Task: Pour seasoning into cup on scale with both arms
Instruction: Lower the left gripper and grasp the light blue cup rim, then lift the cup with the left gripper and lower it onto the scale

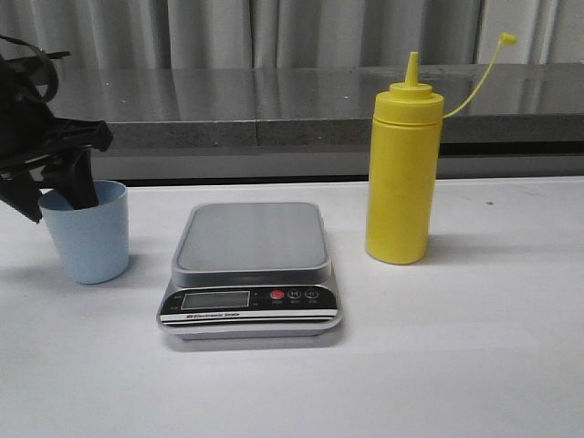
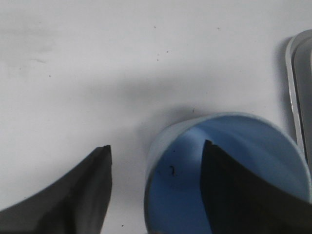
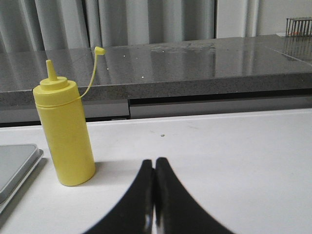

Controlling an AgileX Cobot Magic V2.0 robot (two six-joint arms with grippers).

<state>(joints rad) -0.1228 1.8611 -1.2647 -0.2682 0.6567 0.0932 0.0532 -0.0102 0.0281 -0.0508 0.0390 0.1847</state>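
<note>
Left pincer (image 2: 156, 187) open, straddling cup (image 1: 88, 233) rim near counter (image 1: 474, 347) left edge: one finger inside, one outside. Cup empty. Right pincer (image 3: 154, 195) closed, holding nothing, bottle (image 3: 65, 134) well apart.

I can make out almost no writing. The flat silver-grey digital kitchen scale with the black front strip (image 1: 251, 274) carries a thin white line of print under its display, which looks like "Electronic Scale", though it is too small for me to be sure. Its display is blank. The marks on its red and dark buttons are too small to read.
</note>
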